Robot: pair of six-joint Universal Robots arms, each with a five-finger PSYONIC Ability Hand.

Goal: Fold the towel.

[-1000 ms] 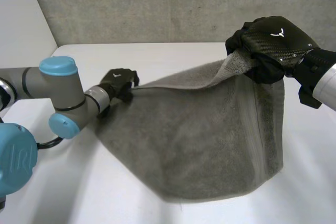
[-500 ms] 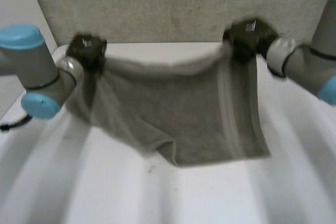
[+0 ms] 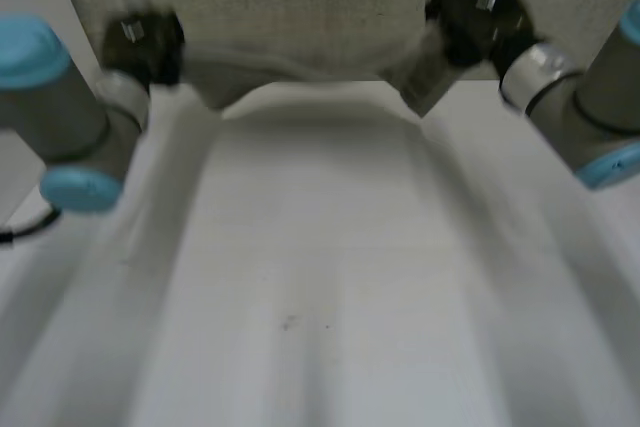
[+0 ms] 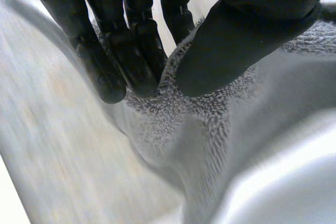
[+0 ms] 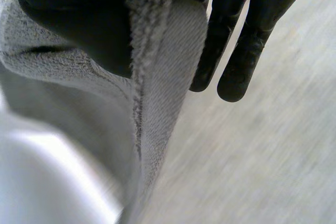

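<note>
Far left, left hand (image 3: 140, 42) pinches a towel (image 3: 415, 82) corner between thumb and fingers (image 4: 136, 40). Towel spans hand to hand above the table's (image 3: 320, 277) far edge, with wide white tabletop in front. Right hand (image 3: 478, 17) pinches the other corner's hem. Small white marks on both hands, unreadable.
</note>
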